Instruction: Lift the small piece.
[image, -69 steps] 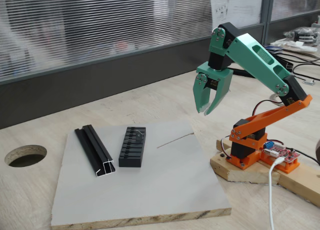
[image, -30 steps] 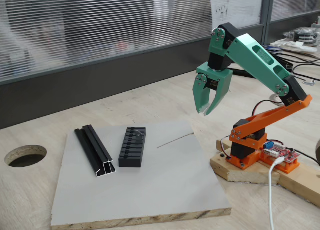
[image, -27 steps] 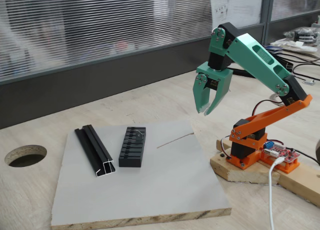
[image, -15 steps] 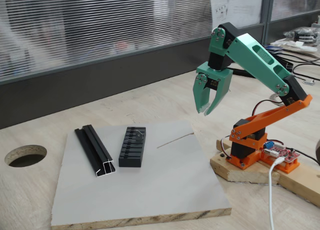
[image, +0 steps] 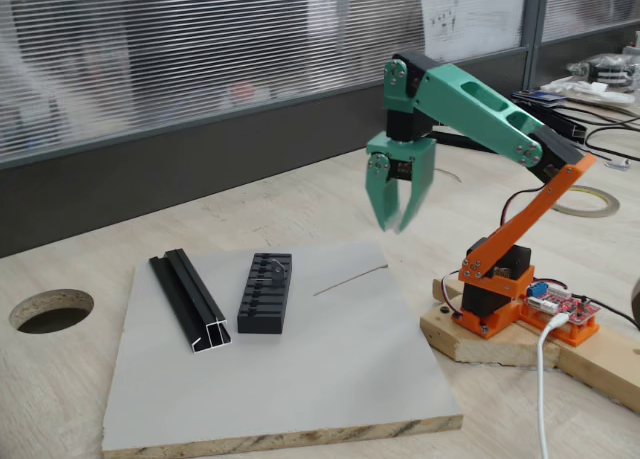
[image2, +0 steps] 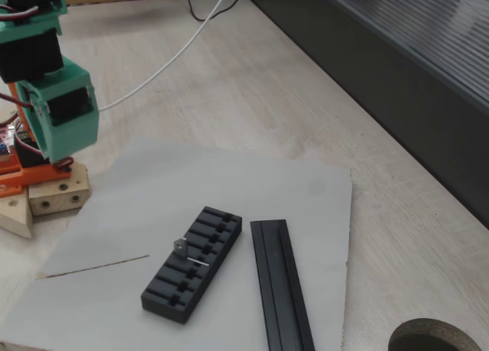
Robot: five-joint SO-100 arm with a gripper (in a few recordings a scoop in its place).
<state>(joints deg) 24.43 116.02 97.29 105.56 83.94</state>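
The small piece (image2: 180, 245), a tiny silvery-grey angular metal bit, is seen resting on top of the black ribbed block (image2: 192, 262), near the block's middle in a fixed view; in the other fixed view it is discernible only as a faint pale glint at the far end of the block (image: 266, 292). The block is laid on a grey board (image: 330, 379), with a long black rail (image: 190, 301) beside and roughly parallel to it, its silver cut end turned toward the camera. A thin dark line (image: 350, 278) is marked across the board on the block's other side. The board is carried by a pale wooden counter (image: 300, 204), in which a round hole (image: 50, 310) is cut. Compared with the frame half a second earlier, the green arm is shown extended further toward the board, and the gripper (image: 391, 224) has been shifted leftward and slightly lower; it is blurred by motion. The gripper is held in the air above the board's far edge, well apart from the small piece, with its fingers parted and nothing between them. The orange base (image: 495, 294) is mounted on a wooden block.
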